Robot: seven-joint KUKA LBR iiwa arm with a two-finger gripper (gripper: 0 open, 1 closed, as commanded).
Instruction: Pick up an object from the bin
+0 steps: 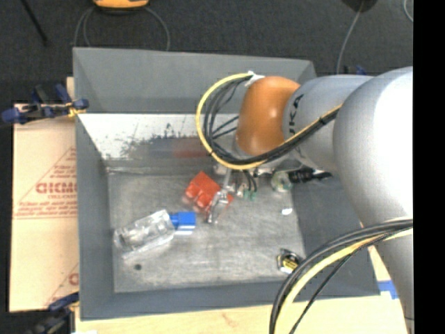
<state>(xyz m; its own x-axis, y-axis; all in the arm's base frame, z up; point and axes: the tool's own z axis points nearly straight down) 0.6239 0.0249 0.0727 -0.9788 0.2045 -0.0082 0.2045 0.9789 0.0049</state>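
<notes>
Camera view | gripper [218,206] just beside red block [199,188], middle of bin [92,207] | claw state: cannot tell | clear bottle [144,229] lies front-left

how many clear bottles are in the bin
1. The clear bottle with a blue cap lies on its side, lower left in the bin. The arm covers the upper right; more may be hidden.

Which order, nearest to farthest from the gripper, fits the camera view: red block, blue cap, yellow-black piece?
1. red block, beside the gripper, mid-bin.
2. blue cap, to its lower left.
3. yellow-black piece, lower right corner.
</notes>
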